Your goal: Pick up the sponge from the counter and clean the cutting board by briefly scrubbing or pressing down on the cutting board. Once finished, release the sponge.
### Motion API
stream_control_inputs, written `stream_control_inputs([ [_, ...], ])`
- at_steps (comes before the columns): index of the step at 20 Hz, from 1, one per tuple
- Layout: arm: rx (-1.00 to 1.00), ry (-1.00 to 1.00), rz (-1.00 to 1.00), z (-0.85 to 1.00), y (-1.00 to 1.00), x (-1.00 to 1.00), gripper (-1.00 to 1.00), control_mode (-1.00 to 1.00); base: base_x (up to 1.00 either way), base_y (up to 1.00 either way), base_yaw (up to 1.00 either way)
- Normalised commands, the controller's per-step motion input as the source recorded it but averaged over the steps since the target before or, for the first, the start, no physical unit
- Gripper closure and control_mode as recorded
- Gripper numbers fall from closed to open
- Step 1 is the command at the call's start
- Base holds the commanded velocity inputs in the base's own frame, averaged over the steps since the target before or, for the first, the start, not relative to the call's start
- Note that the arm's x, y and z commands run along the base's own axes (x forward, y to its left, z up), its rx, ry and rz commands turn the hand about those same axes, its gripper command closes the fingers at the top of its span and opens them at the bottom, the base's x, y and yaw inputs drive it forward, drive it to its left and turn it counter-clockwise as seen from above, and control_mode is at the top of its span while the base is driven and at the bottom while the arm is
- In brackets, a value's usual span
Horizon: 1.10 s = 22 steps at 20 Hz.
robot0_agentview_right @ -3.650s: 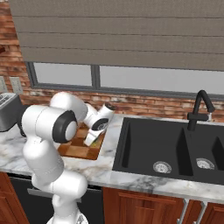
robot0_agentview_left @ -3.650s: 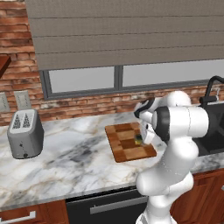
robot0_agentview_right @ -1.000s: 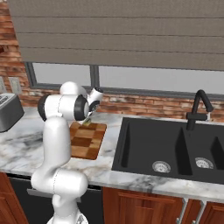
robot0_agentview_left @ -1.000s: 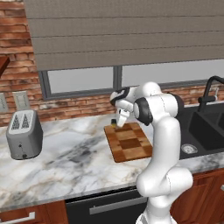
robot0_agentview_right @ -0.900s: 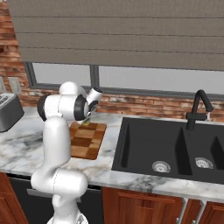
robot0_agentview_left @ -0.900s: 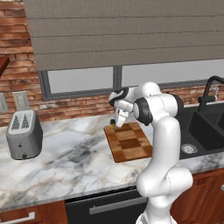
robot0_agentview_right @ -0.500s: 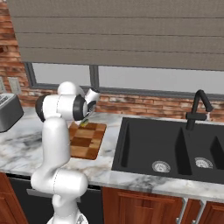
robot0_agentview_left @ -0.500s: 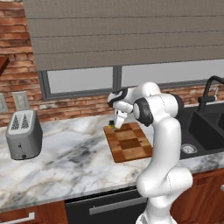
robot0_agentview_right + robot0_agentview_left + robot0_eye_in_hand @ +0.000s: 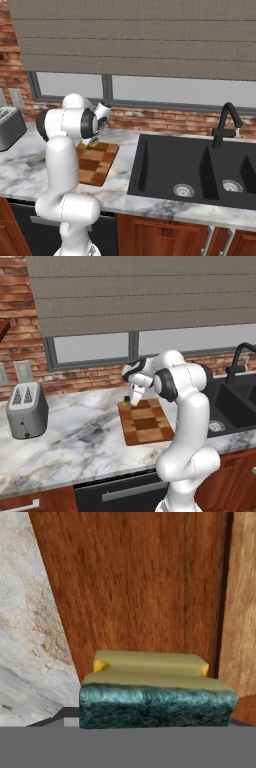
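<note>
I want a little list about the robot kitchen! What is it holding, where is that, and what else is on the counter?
holding: the sponge, green side and yellow side showing, close in front of the hand camera
gripper: at the far left corner of the cutting board; jaws hidden, likely shut on the sponge
board: checkered wood, lying flat on the counter
also on counter: toaster far left
beside board: black sink with faucet

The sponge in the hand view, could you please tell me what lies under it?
Under the sponge lies the cutting board near its edge, marble counter beside it. Whether they touch is hidden.
</note>
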Motion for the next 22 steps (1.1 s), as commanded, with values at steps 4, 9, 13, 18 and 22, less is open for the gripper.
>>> stream_control_inputs([
  [4,-0.05,-0.07,0.00,-0.25,0.39,-0.53,1.00,-1.00,0.00,0.00,0.00],
  [9,-0.08,-0.26,0.00,-0.06,0.40,-0.51,1.00,-1.00,0.00,0.00,0.00],
  [13,-0.06,-0.24,0.00,-0.05,0.40,-0.48,1.00,-1.00,0.00,0.00,0.00],
  [18,-0.02,-0.05,0.00,-0.22,0.23,-0.52,1.00,-1.00,0.00,0.00,0.00],
  [22,0.00,0.00,0.00,-0.36,0.00,-0.59,1.00,-1.00,0.00,0.00,0.00],
])
